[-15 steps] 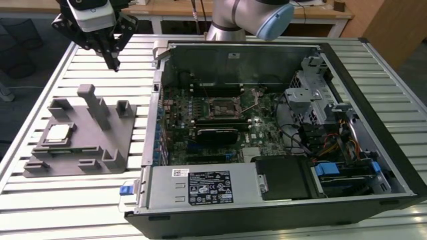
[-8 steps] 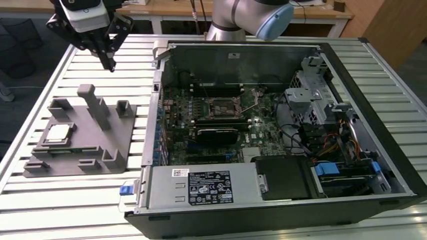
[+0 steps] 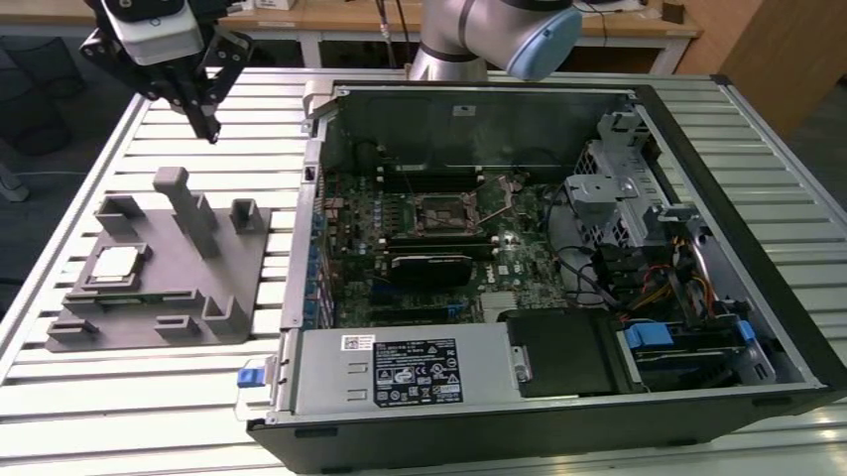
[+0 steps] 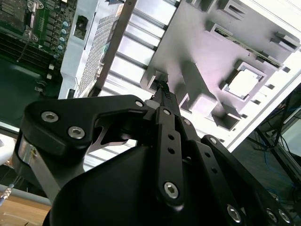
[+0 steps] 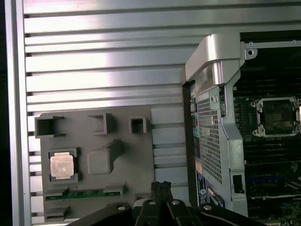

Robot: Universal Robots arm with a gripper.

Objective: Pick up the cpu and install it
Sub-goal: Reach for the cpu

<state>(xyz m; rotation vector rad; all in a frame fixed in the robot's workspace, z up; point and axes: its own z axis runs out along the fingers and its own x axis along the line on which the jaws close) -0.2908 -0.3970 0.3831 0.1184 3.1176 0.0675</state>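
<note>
The cpu (image 3: 117,263) is a small silver square lying flat in a recess of the grey fixture plate (image 3: 166,302), toward the exterior view's left. It also shows in both wrist views, cpu (image 4: 243,84) and cpu (image 5: 62,165). My gripper (image 3: 205,124) hangs high above the table, behind the fixture and well apart from the cpu. Its black fingers are shut together and hold nothing, as the gripper (image 4: 164,92) and gripper (image 5: 161,186) also show. The motherboard's square socket (image 3: 450,210) sits bare inside the open computer case (image 3: 688,129).
A tall grey post rises from the fixture plate next to the cpu's recess. A green memory stick (image 5: 75,194) lies in a slot of the plate. The case wall (image 3: 307,198) stands between fixture and motherboard. The slatted metal table (image 3: 133,407) lies around them.
</note>
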